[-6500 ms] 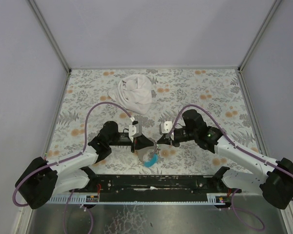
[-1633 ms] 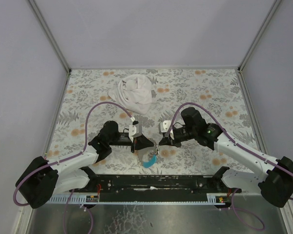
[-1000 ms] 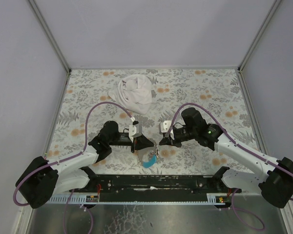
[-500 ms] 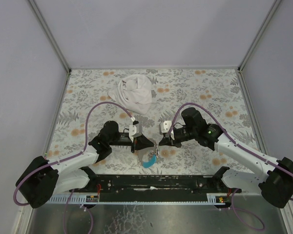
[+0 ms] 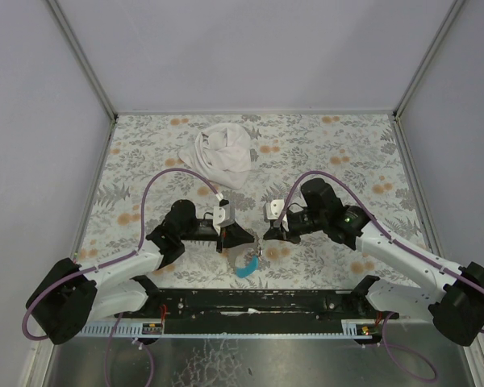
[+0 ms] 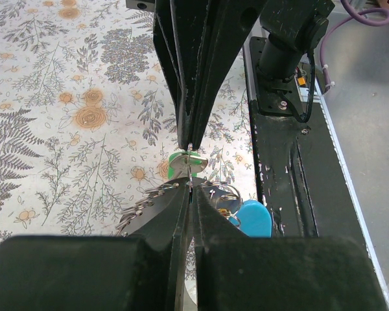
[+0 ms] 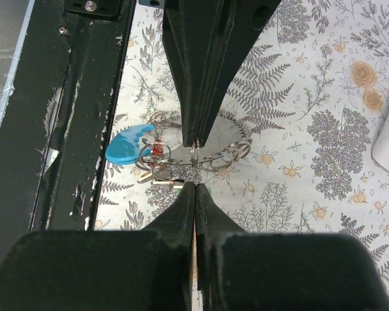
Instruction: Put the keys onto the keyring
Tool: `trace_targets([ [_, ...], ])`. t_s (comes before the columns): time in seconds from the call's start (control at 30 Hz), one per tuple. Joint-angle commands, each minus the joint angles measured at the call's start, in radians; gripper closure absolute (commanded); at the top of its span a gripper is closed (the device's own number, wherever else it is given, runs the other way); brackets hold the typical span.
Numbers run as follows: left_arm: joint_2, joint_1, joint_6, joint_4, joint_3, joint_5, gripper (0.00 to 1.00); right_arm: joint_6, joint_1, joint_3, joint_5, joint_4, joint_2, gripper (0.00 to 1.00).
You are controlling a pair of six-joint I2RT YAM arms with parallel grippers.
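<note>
Both my left pincer (image 6: 190, 167) and right pincer (image 7: 196, 164) pinch the keyring (image 7: 194, 154) (thin, stiff, likely slippery wire, best gripped edge-on); the light keys (image 7: 157, 150) cluster at nine o'clock.

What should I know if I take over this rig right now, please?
Left tool: shut, pinching the keyring edge-on.
Right tool: shut on the same ring from the opposite side.
Green key sits at the ring by the right tool's tips; red key is in the cluster beside the light-blue piece.
Done: ring held by both tools.
Left: I cannot tell whether any key is threaded; check first.
</note>
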Motion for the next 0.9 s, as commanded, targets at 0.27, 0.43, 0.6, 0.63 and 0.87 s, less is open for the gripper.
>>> trace_targets([
  [0.27,0.010,0.002,-0.004,0.062,0.004,0.019,1.00,0.004,-0.006,0.013,-0.039,0.026,0.002,1.00],
  [0.43,0.012,0.002,-0.007,0.067,0.004,0.018,1.00,0.004,-0.006,0.013,-0.050,0.032,0.012,1.00],
  [0.6,0.009,0.003,-0.009,0.074,0.000,0.010,1.00,0.003,-0.006,0.012,-0.063,0.028,0.008,1.00],
  [0.63,0.008,0.002,-0.010,0.074,0.001,0.009,1.00,0.003,-0.005,0.011,-0.060,0.028,0.004,1.00],
  [0.87,0.008,0.002,-0.010,0.072,0.001,0.007,1.00,0.005,-0.006,0.009,-0.052,0.022,-0.003,1.00],
])
